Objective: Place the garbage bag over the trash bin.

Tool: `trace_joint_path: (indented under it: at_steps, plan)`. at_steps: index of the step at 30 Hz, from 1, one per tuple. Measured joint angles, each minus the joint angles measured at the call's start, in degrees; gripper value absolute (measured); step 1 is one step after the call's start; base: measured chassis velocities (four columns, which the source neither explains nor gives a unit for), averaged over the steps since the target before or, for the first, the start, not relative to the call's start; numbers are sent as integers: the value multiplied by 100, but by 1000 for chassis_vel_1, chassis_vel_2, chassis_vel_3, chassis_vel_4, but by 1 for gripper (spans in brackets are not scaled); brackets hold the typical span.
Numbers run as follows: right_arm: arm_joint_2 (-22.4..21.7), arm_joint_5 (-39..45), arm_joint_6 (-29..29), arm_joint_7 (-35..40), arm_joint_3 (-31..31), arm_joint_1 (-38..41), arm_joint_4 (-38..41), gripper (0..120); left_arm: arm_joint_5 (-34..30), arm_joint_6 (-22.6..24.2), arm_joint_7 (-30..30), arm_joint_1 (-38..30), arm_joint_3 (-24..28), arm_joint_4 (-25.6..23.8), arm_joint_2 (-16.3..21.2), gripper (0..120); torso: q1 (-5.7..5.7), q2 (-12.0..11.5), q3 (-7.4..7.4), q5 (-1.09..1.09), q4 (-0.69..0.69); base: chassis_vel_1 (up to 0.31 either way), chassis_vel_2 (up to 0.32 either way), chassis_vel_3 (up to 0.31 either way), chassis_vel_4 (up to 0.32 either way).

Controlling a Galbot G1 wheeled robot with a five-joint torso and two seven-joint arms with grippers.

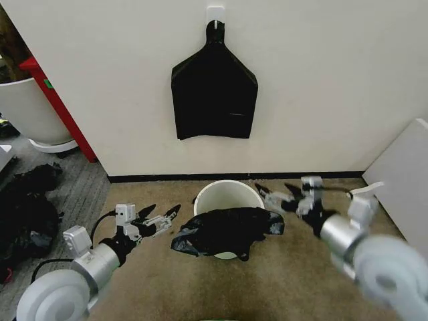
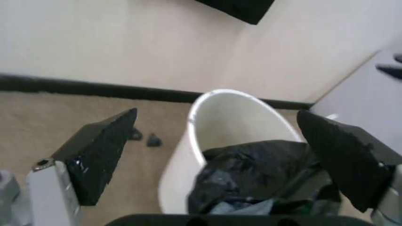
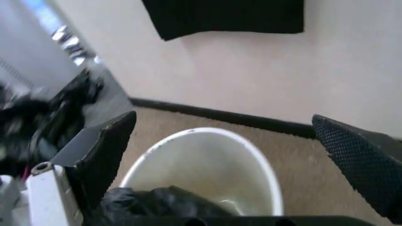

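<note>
Head view looks down on the trash bin [image 1: 228, 197], a small round white bucket standing on the tan carpet [image 1: 281, 281] just in front of the black baseboard [image 1: 154, 178] of the cream wall [image 1: 321, 80]. The garbage bag [image 1: 227, 231] lies crumpled over the near part of the bin's rim, spilling past the rim on both sides, while the far half of the bin's mouth is uncovered and white inside.

The left gripper [image 1: 162, 217] hovers just to the left of the bin, near the bag's left corner but apart from it, its jaws spread with nothing between them. The right gripper [image 1: 278, 195] hangs just to the right of the bin, beside the rim, its jaws likewise apart and holding nothing.

From the left wrist view, the bin [image 2: 220, 122] sits between the two dark fingers [image 2: 100, 155], with the bag [image 2: 257, 174] bunched on its near edge. The right wrist view shows the bin [image 3: 207, 160] from the other side, its pale inside open and the bag [image 3: 150, 202] heaped at the near rim.

On the wall above the bin hangs a flat black bag bunch [image 1: 214, 93], pinched at a white hook [image 1: 215, 13]. Well to the left of the bin stand a large white tub [image 1: 30, 110] and a dark heap [image 1: 27, 214].
</note>
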Motion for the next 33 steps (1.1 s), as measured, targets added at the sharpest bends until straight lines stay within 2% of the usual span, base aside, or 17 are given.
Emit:
trace_joint_path:
  at_steps: [2,3,5,8,11,12,16,17,23,24,28,33]
  plan:
    - [-171,-123,-207,-636,-303,528,-538,100,439,171,-8,62,-48,-151,-81,100,0,0,0,0,-2,0,0,0,0]
    - [-171,-123,-207,-636,-303,528,-538,100,439,171,-8,62,-48,-151,-81,100,0,0,0,0,-2,0,0,0,0]
    - [-282,-250,-265,-1016,-786,1056,-949,100,808,295,-2,135,-59,-258,-151,100,0,0,0,0,-3,0,0,0,0]
    - [-347,-559,-313,-1569,-1684,2048,-1553,100,1450,413,45,308,-54,-407,-336,100,0,0,0,1,-2,0,0,0,0]
    - [-269,-931,-312,-2110,-2747,3032,-2248,100,2081,210,192,515,-48,-412,-609,100,0,0,0,1,-1,0,0,0,0]
    - [-269,-931,-312,-2110,-2747,3032,-2248,100,2081,210,192,515,-48,-412,-609,100,0,0,0,1,-1,0,0,0,0]
    - [-27,-1219,-320,-2527,-3971,4286,-2986,100,2415,-6,325,814,-181,-406,-974,100,0,0,0,-1,0,0,0,0,0]
    - [-27,-1219,-320,-2527,-3971,4286,-2986,100,2415,-6,325,814,-181,-406,-974,100,0,0,0,-1,0,0,0,0,0]
    - [476,-1185,-684,-2512,-5766,5648,-3853,100,2565,-162,460,970,-309,-409,-1286,100,0,0,0,-1,0,0,0,0,0]
    - [476,-1185,-684,-2512,-5766,5648,-3853,100,2565,-162,460,970,-309,-409,-1286,100,0,0,0,-1,0,0,0,0,0]
    - [710,-1206,-755,-2482,-6651,6222,-4343,100,2549,-197,476,981,-383,-410,-1387,100,0,0,0,-2,-2,0,0,0,0]
    - [908,-1135,-756,-2409,-7050,6508,-4547,100,2524,-262,530,998,-479,-422,-1457,100,0,0,-1,-2,-1,0,0,0,0]
